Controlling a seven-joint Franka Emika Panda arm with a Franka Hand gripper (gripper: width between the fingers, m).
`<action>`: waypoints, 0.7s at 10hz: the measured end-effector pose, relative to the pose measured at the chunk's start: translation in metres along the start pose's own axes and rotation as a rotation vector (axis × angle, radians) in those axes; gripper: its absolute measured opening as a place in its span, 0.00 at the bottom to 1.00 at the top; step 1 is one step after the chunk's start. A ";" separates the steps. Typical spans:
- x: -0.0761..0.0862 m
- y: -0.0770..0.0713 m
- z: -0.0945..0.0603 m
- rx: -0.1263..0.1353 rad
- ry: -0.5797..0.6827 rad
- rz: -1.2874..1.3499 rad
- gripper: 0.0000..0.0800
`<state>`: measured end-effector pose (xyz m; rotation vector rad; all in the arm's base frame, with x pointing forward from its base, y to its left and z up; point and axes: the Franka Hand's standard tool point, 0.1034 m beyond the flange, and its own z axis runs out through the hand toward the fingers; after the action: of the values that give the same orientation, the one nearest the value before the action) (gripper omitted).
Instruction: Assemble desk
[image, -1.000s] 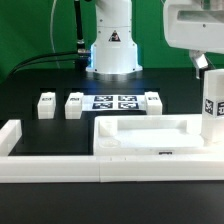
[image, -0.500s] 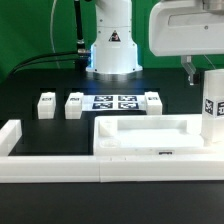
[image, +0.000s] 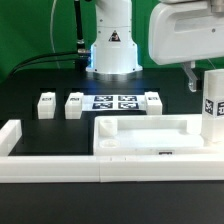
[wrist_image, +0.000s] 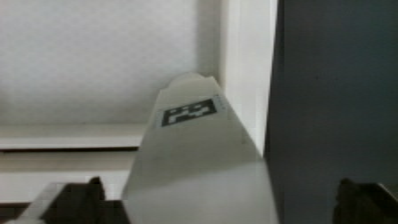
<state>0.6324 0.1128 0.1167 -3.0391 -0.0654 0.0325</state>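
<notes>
Black table (image: 40, 75) fills the scene. Long low white border wall (image: 60, 165) runs along its near edge and turns back at the exterior view's left. White robot base (image: 112, 45) stands at the back centre. Tabletop panel (image: 140, 140) lies flat with its rim up, just behind the wall, from centre toward the exterior view's right. The arm's big white head hangs over the panel's right end in the exterior view. Gripper (wrist_image: 217, 203) points down over the upright leg (image: 212, 100), which stands on end at that right end of the panel. Cannot tell if the leg sits inside the rim or only at the corner. Wrist view looks down the same leg, with white panel on one side of it and black table on the other. Fingers (wrist_image: 71, 200) are apart, one dark tip on each side of the leg, with a gap showing on both sides, so no clamp. In the exterior view only one dark finger shows, just beside the leg's top. Marker board (image: 115, 102) lies flat between the base and the panel, four tags on it. Second leg (image: 74, 104) lies just beside the board on the exterior view's left. Outer leg (image: 45, 105) lies near that one, further left, not touching it. Third leg (image: 152, 102) lies just beside the board on the exterior view's right. Small tag (wrist_image: 189, 112) sits on the upright leg's side face.
</notes>
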 end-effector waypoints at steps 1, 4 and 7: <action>0.001 0.000 0.000 -0.003 0.007 -0.004 0.68; 0.001 0.003 0.001 -0.005 0.007 0.000 0.36; 0.001 0.003 0.001 -0.004 0.007 0.037 0.36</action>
<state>0.6337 0.1094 0.1158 -3.0440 -0.0094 0.0245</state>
